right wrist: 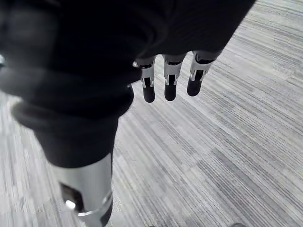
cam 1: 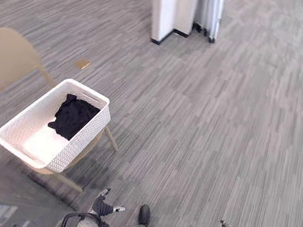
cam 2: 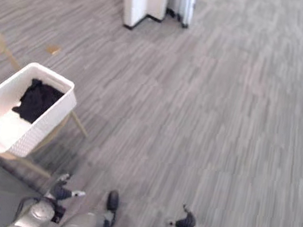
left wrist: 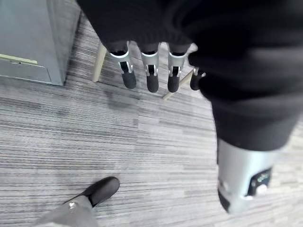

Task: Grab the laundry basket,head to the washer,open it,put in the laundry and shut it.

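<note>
The white basket rests on a wooden chair with dark laundry inside, and no readable writing shows on it. The left hand and right hand hang over the carpet with fingers straight, seemingly relaxed, holding nothing.

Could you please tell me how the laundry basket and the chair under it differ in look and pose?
The laundry basket is white with perforated walls; the chair is plain tan wood. The basket is an open box holding dark laundry; the chair has a flat back and thin splayed legs. The basket rests on the chair's seat; the chair stands on the carpet. Both sit at the robot's front left.
</note>
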